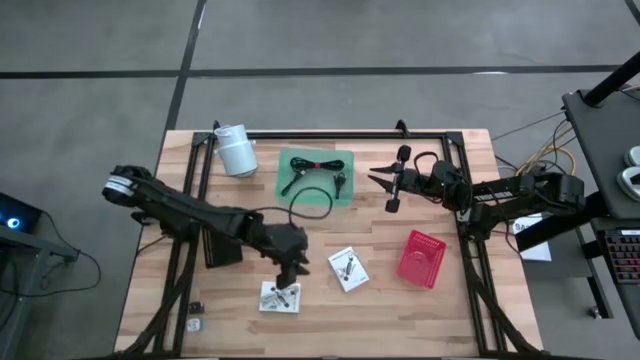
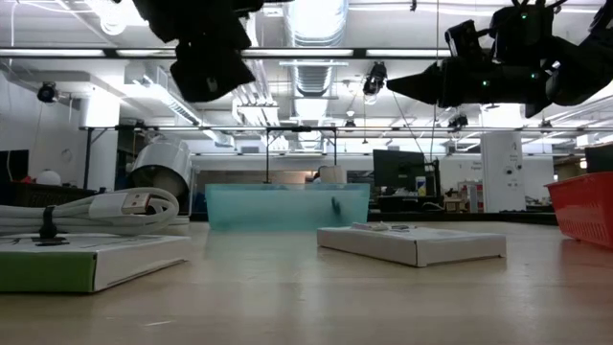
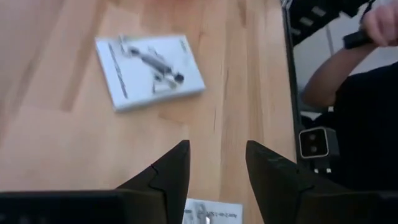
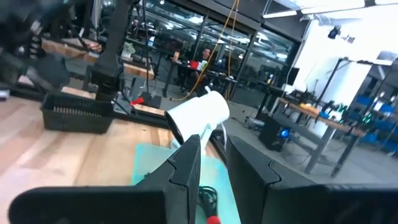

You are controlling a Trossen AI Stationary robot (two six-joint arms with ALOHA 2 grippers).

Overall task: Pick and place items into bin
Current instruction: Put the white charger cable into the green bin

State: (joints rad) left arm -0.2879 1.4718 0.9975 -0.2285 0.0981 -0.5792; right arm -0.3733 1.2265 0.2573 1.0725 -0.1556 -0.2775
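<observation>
Left gripper (image 1: pixel 290 283), fingers parted and empty, hangs over a white packet (image 1: pixel 280 297) near the table's (image 1: pixel 400 310) front edge.

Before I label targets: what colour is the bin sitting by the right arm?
Red: the mesh bin shows best in the high view.

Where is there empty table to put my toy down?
Bare wood lies between the white pitcher and the left arm, and along the front edge below the red bin. It's crowded around the green mat and the two white packets.
</observation>
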